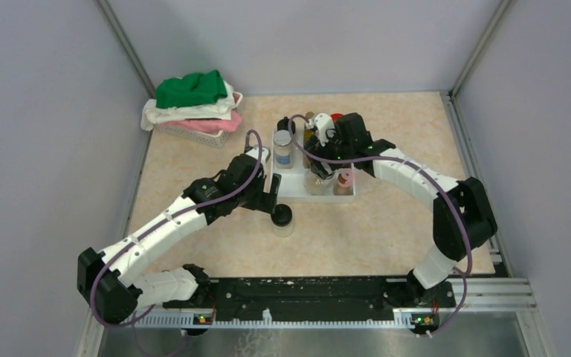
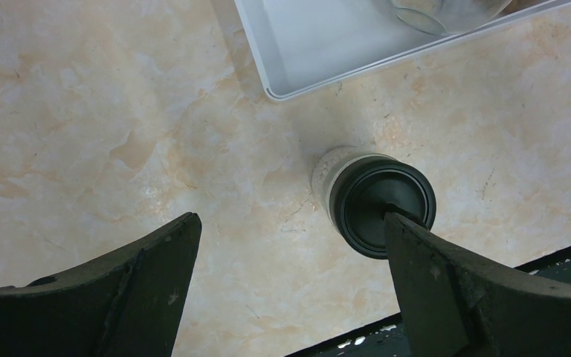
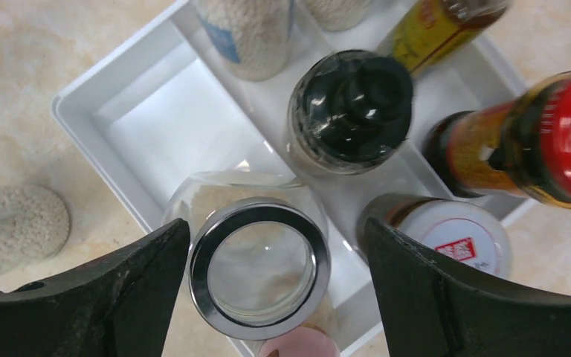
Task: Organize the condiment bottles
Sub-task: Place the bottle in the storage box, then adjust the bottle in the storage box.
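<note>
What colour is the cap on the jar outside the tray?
Black cap; clearest in left wrist view.

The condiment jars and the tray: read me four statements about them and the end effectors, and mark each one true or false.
1. The black-capped jar stands on the table, outside the white tray. True.
2. The left end effector is shut on that jar. False: its jaws stand open.
3. The right end effector is open, straddling the silver-rimmed jar. True.
4. The red-capped bottle lies on the table. False: it stands in the tray.
</note>
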`<action>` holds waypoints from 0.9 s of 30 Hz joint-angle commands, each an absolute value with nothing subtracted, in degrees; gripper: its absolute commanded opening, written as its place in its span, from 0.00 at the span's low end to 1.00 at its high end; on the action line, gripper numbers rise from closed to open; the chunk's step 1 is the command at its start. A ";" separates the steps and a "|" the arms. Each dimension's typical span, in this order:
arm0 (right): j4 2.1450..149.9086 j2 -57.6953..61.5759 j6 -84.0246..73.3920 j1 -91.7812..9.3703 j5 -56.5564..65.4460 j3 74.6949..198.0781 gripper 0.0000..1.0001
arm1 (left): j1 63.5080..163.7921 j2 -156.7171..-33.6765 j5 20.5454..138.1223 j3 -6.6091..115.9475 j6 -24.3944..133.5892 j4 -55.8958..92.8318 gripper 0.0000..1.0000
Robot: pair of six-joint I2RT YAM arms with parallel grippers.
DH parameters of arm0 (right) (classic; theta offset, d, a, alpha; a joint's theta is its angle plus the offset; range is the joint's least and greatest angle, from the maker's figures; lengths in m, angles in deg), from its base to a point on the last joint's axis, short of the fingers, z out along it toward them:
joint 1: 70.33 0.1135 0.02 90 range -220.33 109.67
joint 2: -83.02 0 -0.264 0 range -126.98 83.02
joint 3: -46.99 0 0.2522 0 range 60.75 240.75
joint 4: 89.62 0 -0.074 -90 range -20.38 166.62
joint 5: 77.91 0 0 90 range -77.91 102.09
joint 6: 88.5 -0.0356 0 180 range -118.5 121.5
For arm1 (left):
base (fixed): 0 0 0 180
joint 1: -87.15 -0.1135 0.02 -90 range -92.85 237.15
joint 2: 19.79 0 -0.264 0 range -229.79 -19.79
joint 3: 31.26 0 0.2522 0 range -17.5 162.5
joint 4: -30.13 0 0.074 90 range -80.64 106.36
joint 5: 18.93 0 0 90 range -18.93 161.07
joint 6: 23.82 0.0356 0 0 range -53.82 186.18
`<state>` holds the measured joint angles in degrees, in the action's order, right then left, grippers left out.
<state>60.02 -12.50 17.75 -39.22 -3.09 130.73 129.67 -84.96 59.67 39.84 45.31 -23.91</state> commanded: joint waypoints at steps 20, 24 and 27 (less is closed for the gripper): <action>58.79 -11.26 9.74 -38.55 1.26 132.83 0.83 | 129.78 -82.18 60.00 40.55 45.43 -22.40 0.99; 57.80 -13.32 10.08 -37.44 1.06 134.35 0.79 | 129.78 -82.26 59.92 40.18 45.43 -22.17 0.99; 56.89 -14.59 10.69 -36.31 1.53 135.04 0.76 | 129.78 -82.26 59.78 39.94 45.43 -22.13 0.99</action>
